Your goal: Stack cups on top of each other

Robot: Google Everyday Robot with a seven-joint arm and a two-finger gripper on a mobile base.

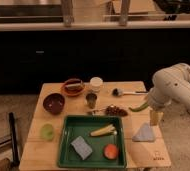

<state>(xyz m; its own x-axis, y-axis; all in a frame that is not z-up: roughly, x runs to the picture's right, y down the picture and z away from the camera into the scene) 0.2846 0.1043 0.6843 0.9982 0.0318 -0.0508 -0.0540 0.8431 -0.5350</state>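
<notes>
Three cups stand apart on the wooden table (48, 155). A white cup (96, 83) is at the back middle. A small dark cup (91, 99) stands just in front of it. A light green cup (47, 131) is at the front left, left of the tray. None sits on another. My white arm comes in from the right, and my gripper (155, 117) hangs over the table's right edge, above a grey-blue cloth (144, 133). It is far from all the cups and holds nothing that I can see.
A green tray (68, 150) at the front holds a banana (103, 131), a grey sponge (81, 147) and an orange fruit (111, 151). A maroon bowl (54, 103), an orange dish (73, 87), a brush (123, 92), dark grapes (116, 110) and a green pepper (139, 107) lie around.
</notes>
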